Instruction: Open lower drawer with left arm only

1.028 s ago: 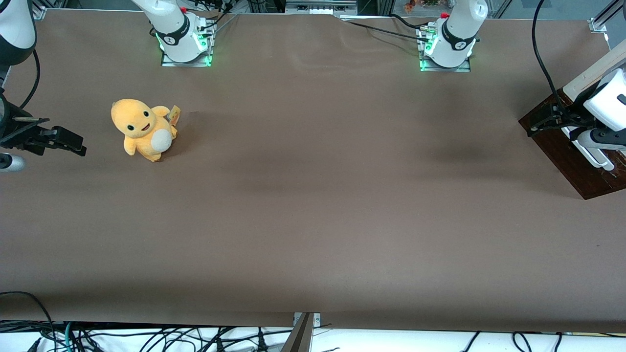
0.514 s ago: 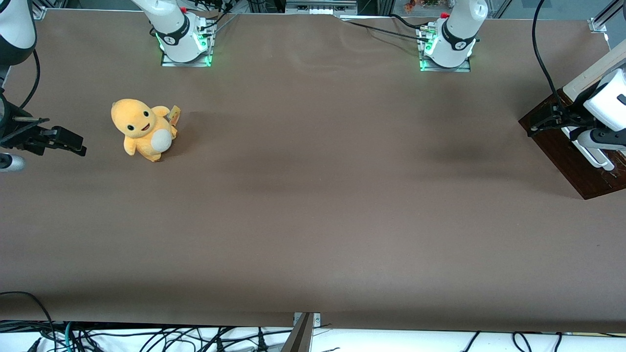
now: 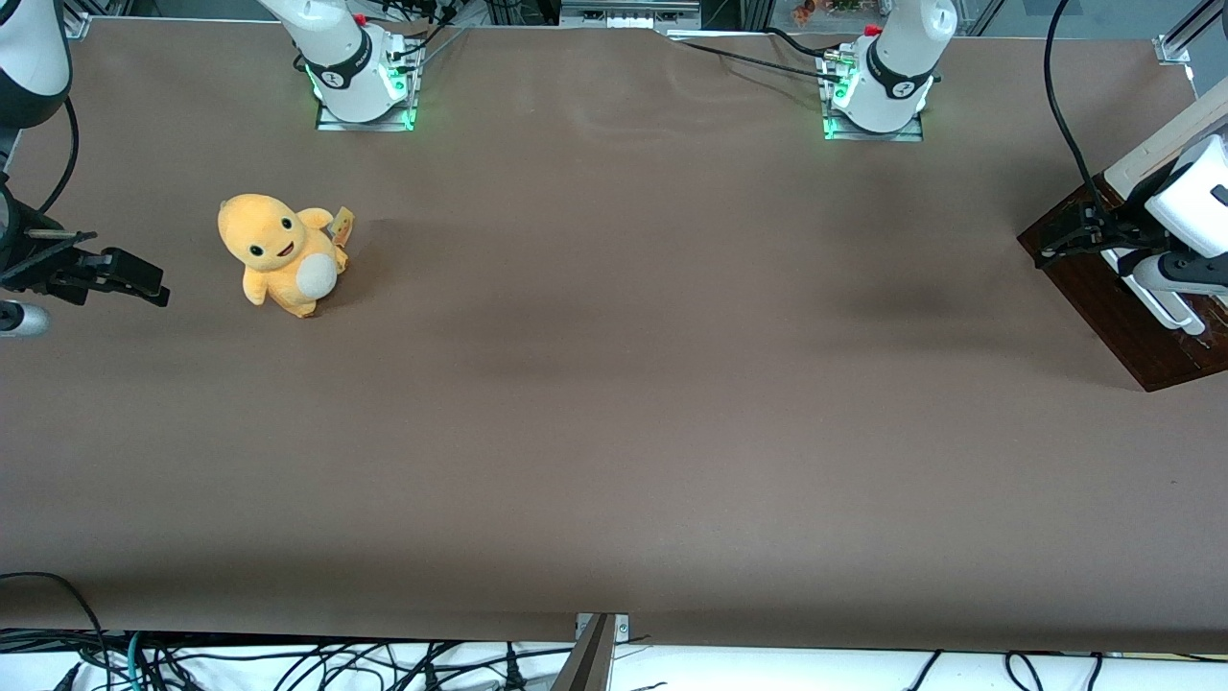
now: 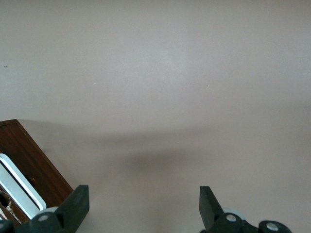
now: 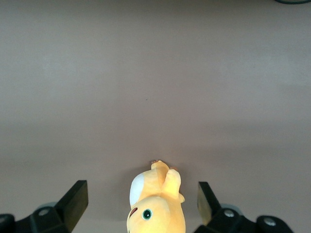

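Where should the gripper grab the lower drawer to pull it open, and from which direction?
Grip the white bar handle on the lower drawer front, approaching from in front of it: the bar looks raised off the wood. The gripper, open, hovers over bare table beside it.

hand [image 4: 141, 211] above table [image 3: 614, 384], just beside lower drawer [image 4: 29, 160]

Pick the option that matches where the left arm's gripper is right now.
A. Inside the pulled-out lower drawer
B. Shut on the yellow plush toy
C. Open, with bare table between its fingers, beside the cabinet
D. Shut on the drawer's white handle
C: in the left wrist view the gripper is open with only bare table between its fingers, the lower drawer and its white handle lying off to one side.
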You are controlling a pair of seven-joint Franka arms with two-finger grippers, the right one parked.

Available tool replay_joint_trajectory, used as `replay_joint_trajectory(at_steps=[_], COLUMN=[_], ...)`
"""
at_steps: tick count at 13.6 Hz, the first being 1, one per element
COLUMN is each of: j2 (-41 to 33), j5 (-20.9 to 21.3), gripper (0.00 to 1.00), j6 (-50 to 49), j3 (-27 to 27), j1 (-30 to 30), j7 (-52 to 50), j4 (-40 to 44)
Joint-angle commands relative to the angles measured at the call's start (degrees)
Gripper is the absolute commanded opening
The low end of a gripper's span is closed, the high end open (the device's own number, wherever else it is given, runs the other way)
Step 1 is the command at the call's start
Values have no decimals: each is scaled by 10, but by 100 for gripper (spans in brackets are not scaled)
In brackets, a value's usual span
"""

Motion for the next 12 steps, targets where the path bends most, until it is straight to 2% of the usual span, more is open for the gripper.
replay_joint_trajectory(at_steps=[1,12], j2=[-5,5], j5=[-9,-4], gripper=[100,100], j6=[1,1], j3=[4,5], j1=[-2,-3], j7=[14,7], j4=[-5,-4])
